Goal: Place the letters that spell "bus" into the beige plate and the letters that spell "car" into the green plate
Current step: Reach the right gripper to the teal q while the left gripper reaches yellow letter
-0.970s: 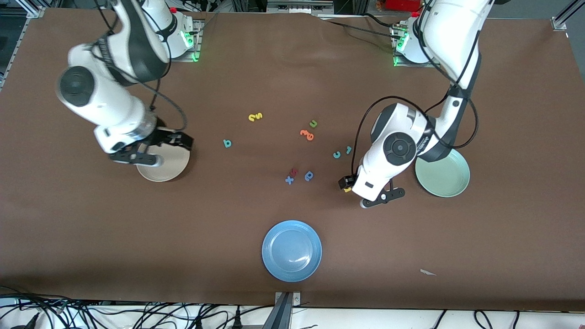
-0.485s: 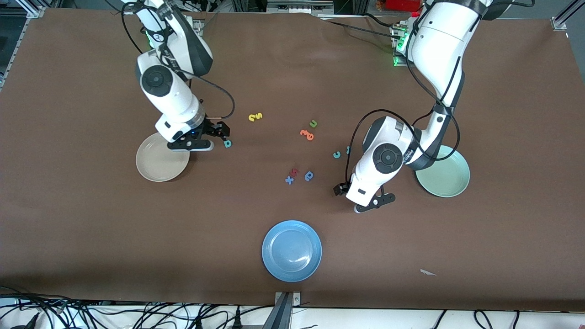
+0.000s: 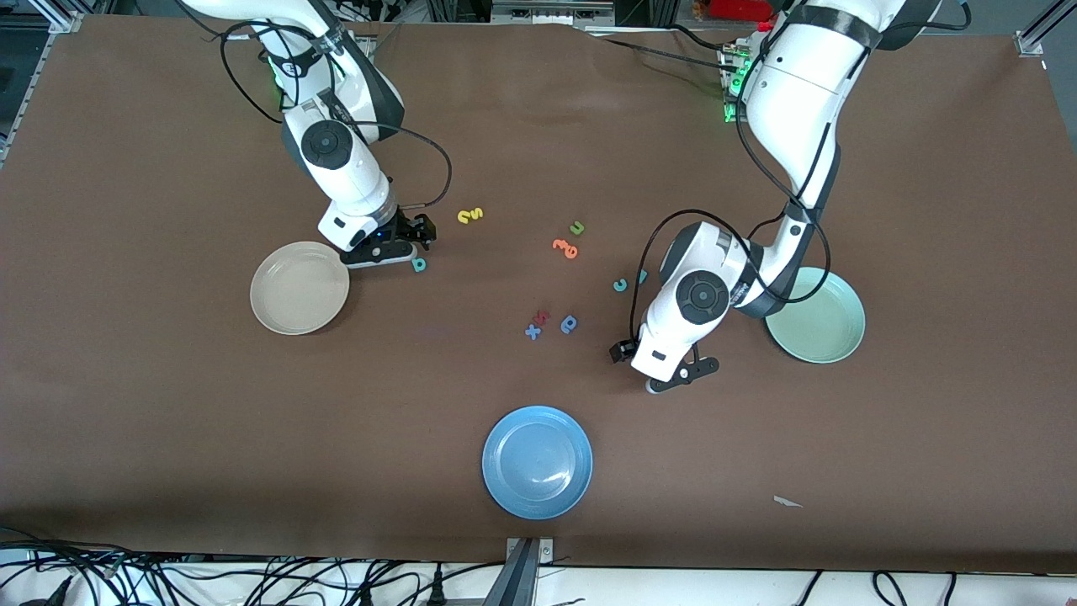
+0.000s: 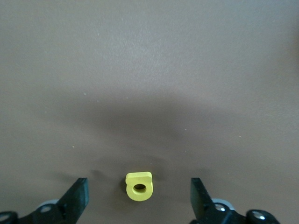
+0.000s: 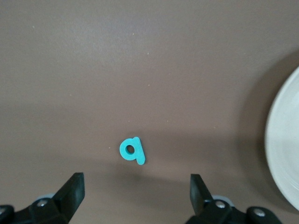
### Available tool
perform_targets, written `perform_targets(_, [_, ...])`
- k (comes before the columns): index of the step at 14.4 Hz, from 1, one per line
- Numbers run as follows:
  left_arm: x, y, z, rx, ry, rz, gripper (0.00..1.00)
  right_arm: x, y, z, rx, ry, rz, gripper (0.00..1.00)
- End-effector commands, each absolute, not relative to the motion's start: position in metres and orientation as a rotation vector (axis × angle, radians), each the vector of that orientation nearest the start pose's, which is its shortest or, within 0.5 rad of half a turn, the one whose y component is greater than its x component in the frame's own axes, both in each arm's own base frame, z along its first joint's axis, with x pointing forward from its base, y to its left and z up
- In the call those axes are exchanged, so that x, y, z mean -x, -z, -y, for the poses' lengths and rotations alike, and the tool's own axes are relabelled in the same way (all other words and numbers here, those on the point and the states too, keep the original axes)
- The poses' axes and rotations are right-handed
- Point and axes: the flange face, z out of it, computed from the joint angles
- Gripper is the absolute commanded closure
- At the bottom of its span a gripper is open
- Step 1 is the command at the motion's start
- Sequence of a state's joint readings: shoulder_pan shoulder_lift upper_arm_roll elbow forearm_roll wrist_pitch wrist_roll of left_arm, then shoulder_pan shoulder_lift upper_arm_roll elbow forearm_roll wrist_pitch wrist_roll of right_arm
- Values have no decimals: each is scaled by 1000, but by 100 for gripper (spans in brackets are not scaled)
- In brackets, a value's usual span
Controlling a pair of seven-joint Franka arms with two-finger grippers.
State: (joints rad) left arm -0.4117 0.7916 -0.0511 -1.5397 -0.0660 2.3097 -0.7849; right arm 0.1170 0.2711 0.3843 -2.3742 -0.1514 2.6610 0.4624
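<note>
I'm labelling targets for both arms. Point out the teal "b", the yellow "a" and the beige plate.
teal "b" [image 5: 131, 150]: right wrist view, on its round bowl.
yellow "a" [image 4: 138, 186]: left wrist view, on its body beside the hole.
beige plate [image 3: 299, 289]: front view, on its bare middle.

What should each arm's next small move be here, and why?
Probably lower both: the left tool hangs open with the yellow letter between its fingers, and the right tool hangs open just off the teal letter, beside the beige plate. Neither grips anything yet.
</note>
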Motion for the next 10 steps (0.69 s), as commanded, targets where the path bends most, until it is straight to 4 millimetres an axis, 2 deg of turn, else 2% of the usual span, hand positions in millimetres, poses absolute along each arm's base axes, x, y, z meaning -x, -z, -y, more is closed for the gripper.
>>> perform_targets(1, [-636, -180, 316, 3130, -87, 636, 15, -435, -201, -260, 3076, 24, 267, 0])
perform_targets(3, [-636, -180, 316, 3130, -87, 636, 26, -429, -180, -266, 3040, 23, 254, 0])
perform_targets(5, [-636, -181, 316, 3129, -87, 640, 36, -423, -167, -272, 3022, 21, 243, 0])
perform_targets(8, [-635, -178, 315, 3122, -93, 657, 47, -423, -166, -274, 3027, 42, 319, 1])
perform_targets(10, [-634, -178, 316, 3119, -94, 668, 53, -425, -158, -267, 3039, 58, 380, 1])
